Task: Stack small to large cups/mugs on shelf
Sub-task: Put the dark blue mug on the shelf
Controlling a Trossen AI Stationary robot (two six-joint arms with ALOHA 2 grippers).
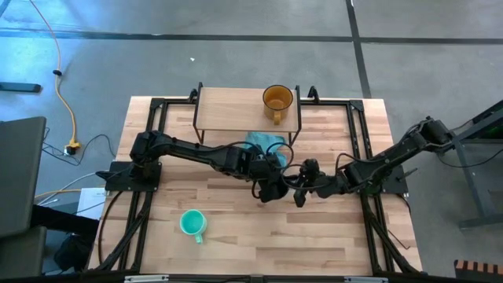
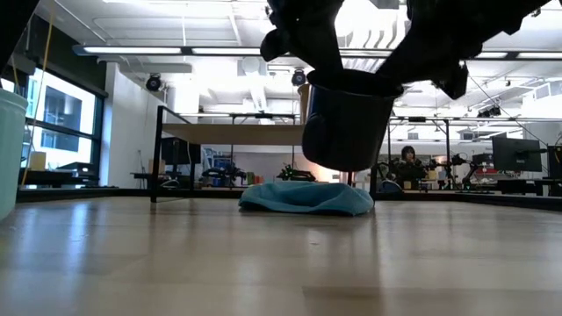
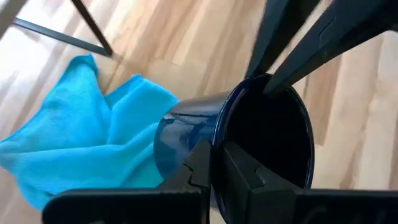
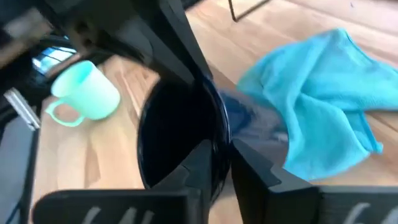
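Above the counter (image 1: pixel 236 228), near the blue cloth (image 2: pixel 306 197), the navy mug (image 2: pixel 347 123) hangs with both end effectors pinching its rim, left (image 3: pixel 214 163) clamped tight, right (image 4: pixel 222 158) barely parted, so any uneven pull during this handover could tip or drop it.

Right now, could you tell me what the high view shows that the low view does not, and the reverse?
Only the high view shows the whole amber mug standing on the shelf. Only the low view shows the dark mug lifted off the table, and a person in the room behind. Both show the blue cloth and the teal mug.
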